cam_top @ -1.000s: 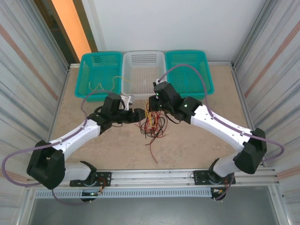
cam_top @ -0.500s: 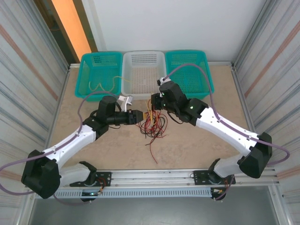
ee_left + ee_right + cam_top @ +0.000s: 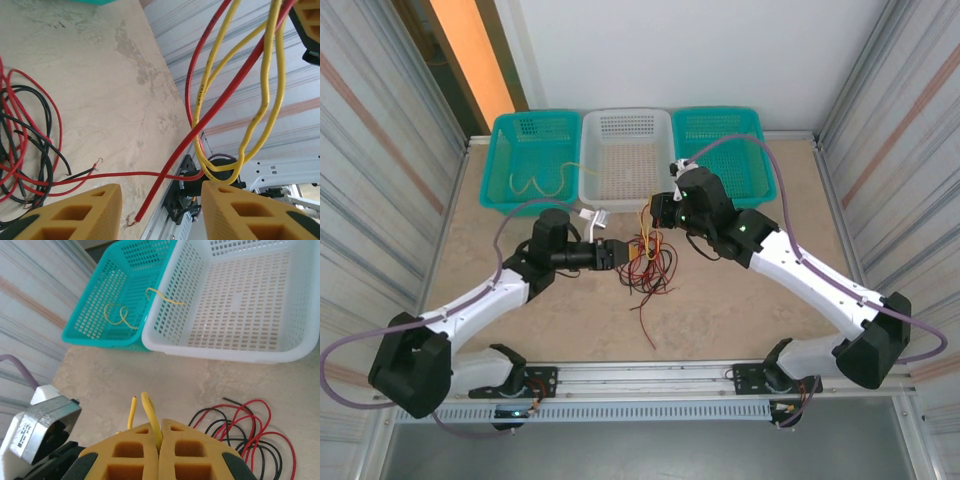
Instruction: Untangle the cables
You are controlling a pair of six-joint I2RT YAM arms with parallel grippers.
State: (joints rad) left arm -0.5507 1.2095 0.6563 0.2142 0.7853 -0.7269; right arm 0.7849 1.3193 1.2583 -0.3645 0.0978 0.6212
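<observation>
"Top external first: where do things stand?"

"The cables point(image 3: 646, 264) sit as a red, black and yellow knot in the middle of the table point(image 3: 740, 300). The left gripper point(image 3: 620, 255) is at one side of the knot, and the right gripper point(image 3: 655, 213) lifts strands off the far edge. One loose yellow wire point(image 3: 538, 186) lies apart in the teal basket point(image 3: 496, 160)."

"Left wrist?"

"That arm's jaws stand partly apart and grip nothing. A red strand point(image 3: 235, 82) and a looping yellow cable point(image 3: 272, 45) hang through the gap, and the pile lies on the table below."

"Right wrist?"

"Its jaws are pinched tight on the yellow cable, which pokes up between the pads."

"How far along, then?"

"Early, by the look of it. One wire is sorted and one is being drawn out. The rest is knotted and has yet to be separated."
</observation>
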